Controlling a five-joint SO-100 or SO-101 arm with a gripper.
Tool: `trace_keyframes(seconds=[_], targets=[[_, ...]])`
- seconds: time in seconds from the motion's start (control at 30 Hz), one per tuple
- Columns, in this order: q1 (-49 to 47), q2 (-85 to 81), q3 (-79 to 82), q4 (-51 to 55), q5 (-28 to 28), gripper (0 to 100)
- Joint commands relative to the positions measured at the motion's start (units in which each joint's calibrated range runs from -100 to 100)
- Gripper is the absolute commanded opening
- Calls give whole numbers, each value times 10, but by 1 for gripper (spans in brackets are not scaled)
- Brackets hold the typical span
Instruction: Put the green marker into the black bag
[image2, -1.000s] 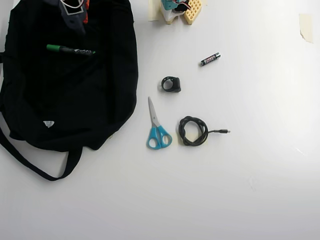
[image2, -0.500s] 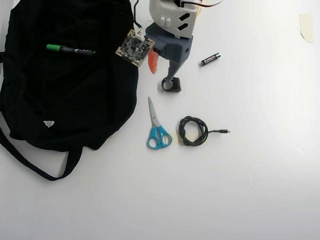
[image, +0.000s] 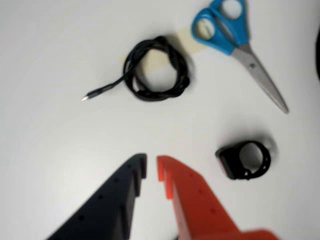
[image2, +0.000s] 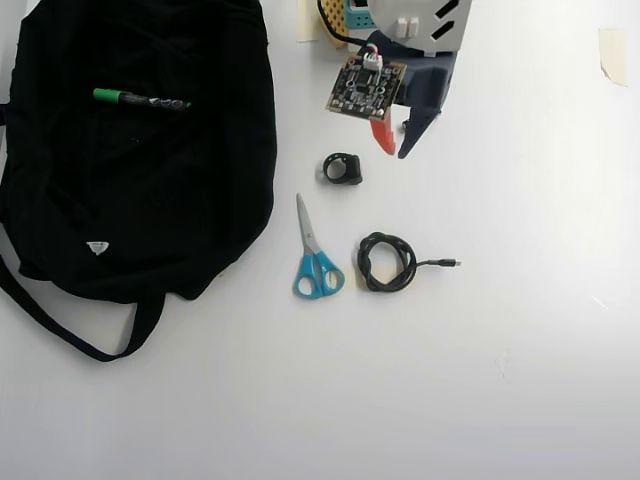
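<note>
The green marker (image2: 140, 100) lies on top of the black bag (image2: 130, 190) at the upper left of the overhead view, green cap to the left. It is out of the wrist view. There the bag shows only as a dark sliver (image: 318, 55) at the right edge. My gripper (image2: 394, 150), with one red and one dark blue finger, hangs above the bare table to the right of the bag, well away from the marker. In the wrist view the gripper (image: 152, 162) has its jaws nearly together and holds nothing.
Blue-handled scissors (image2: 315, 255) (image: 240, 45), a coiled black cable (image2: 386, 262) (image: 157, 70) and a small black ring-shaped part (image2: 342, 168) (image: 245, 159) lie on the white table to the right of the bag. The bag's strap (image2: 60, 325) trails at the lower left.
</note>
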Motion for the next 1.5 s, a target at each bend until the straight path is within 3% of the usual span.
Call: trace_keyframes(seconds=[0.0,0.13,0.4,1.1,1.47], targets=[[-8,-69,51,-26,12,2],[-3,-150,171,-86,28,2],[31,-283,338,-114,128,2],[4,-643,641,-114,133,2],[2,-751,757,-134,133,2]])
